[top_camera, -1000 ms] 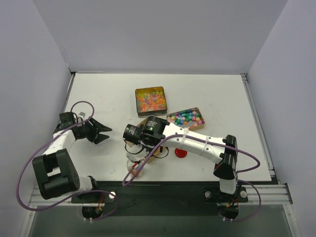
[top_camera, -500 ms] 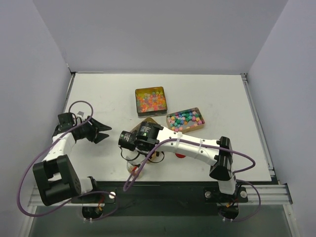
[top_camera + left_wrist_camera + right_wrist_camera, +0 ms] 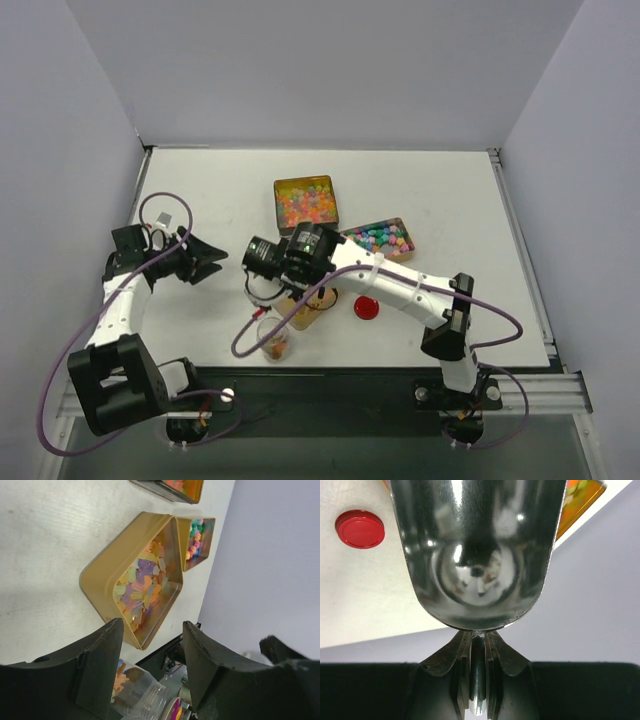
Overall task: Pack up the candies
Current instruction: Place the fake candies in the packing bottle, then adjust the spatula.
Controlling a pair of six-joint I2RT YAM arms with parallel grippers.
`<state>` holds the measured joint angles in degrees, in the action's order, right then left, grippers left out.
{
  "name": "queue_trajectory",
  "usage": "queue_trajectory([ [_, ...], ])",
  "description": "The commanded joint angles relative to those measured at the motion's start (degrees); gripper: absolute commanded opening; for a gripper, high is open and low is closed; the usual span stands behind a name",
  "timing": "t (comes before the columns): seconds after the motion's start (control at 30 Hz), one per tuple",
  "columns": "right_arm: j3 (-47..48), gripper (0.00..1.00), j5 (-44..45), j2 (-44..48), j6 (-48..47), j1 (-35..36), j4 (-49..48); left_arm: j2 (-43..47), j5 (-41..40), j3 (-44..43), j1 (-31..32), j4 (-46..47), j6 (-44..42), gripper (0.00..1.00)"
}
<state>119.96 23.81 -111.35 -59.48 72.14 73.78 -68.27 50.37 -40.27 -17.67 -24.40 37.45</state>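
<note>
The candies lie in three tins: orange ones in a square tin [image 3: 305, 202], multicoloured ones in a rectangular tin [image 3: 378, 238], and pastel ones [image 3: 142, 587] in a gold tin [image 3: 102, 575] partly under my right arm. A clear jar [image 3: 275, 340] near the front edge holds a few candies. My right gripper [image 3: 478, 642] is shut on the handle of a shiny metal scoop [image 3: 477, 555], whose bowl looks empty. It hovers just behind the jar. My left gripper [image 3: 205, 262] stands open to the left, with nothing between its fingers [image 3: 100, 670].
A flat red lid [image 3: 368, 306] lies on the white table to the right of the jar, also in the right wrist view as a red lid [image 3: 360, 528]. Grey walls close in the table on three sides.
My right arm has drawn the scoop up and back from over the jar, leaving the jar in plain view. My left gripper has shifted slightly away from the front edge.
</note>
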Motion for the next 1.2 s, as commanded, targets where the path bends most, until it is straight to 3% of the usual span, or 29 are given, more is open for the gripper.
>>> queue_trajectory([
  [0.0,4.0,0.00,-3.9,-2.2,8.3,-6.7,5.4,0.9,9.5,-4.6,0.8,3.9,-4.0,0.61],
  [0.2,10.4,0.00,-8.4,-6.2,10.4,-11.8,4.4,0.2,14.8,-6.3,6.0,14.8,1.5,0.62],
  [0.47,13.3,0.00,-10.8,-8.3,9.8,-13.1,-0.3,-3.4,6.2,-6.8,19.8,20.5,5.5,0.62],
  [0.67,14.6,0.00,-13.8,-7.2,13.1,-13.4,-2.8,-7.6,4.0,-6.3,21.4,26.4,9.8,0.59],
  [0.77,14.6,0.00,-18.4,-5.4,15.1,-14.1,-3.8,-9.6,4.6,-6.6,21.5,29.0,10.7,0.44],
  [0.8,14.4,0.00,-20.2,-4.7,15.6,-14.4,-4.1,-10.6,4.9,-6.4,21.7,30.1,11.8,0.30],
  [0.83,14.0,0.00,-23.3,-3.1,17.3,-14.7,-5.0,-11.1,5.6,-5.8,21.8,31.6,12.6,0.22],
  [0.93,11.9,0.00,-28.8,-0.9,20.2,-16.5,-5.8,-13.5,10.9,-1.6,21.6,49.6,24.2,0.01],
  [0.97,11.1,0.00,-29.2,-0.5,20.7,-17.4,-5.8,-14.1,12.6,-0.3,21.5,61.5,32.3,0.00],
  [1.03,9.1,0.00,-31.2,0.3,21.9,-18.3,-5.7,-16.1,13.5,0.8,21.0,68.8,37.8,0.00],
  [1.17,8.9,0.01,-33.6,1.0,23.1,-21.7,-5.7,-17.2,14.3,0.3,19.6,66.2,38.2,0.00],
])
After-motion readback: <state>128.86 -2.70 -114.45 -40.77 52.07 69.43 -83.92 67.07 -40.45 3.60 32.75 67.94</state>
